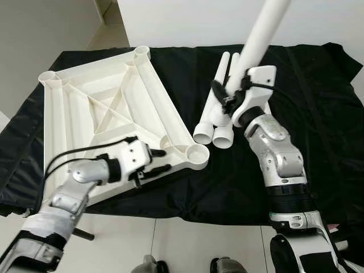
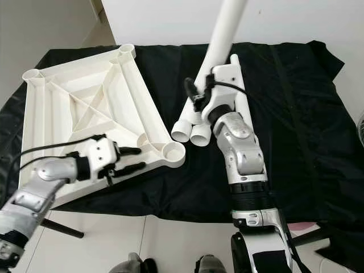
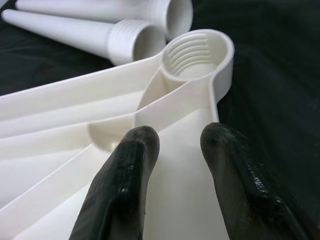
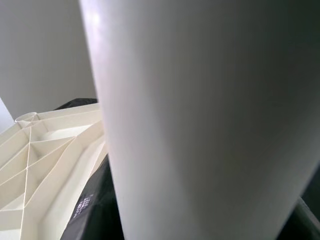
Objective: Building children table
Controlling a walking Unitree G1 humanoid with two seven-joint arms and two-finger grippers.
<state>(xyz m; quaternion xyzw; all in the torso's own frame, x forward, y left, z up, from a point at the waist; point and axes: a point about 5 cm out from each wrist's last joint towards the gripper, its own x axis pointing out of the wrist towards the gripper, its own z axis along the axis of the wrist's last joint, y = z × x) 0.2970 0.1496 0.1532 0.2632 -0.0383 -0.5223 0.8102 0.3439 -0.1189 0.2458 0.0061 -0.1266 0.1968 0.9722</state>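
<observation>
While one leg (image 1: 263, 31) is being held upright, clamped in the right gripper (image 1: 229, 98), the upturned tabletop (image 1: 108, 108) is lying at nine o'clock on the black cloth (image 1: 318, 102); left gripper (image 1: 160, 160) fingers parted. Light, stiff, slippery plastic; gripping mid-shaft seems best. Three legs (image 1: 219, 116) lying at twelve o'clock; four sockets (image 3: 200, 55).

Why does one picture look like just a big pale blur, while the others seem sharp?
In the right wrist view, the white leg held by the right tool sits so close that it is soft and featureless. In the left wrist view, the left tool's fingers and the threaded socket are crisp. Both eye views are sharp and evenly lit.
</observation>
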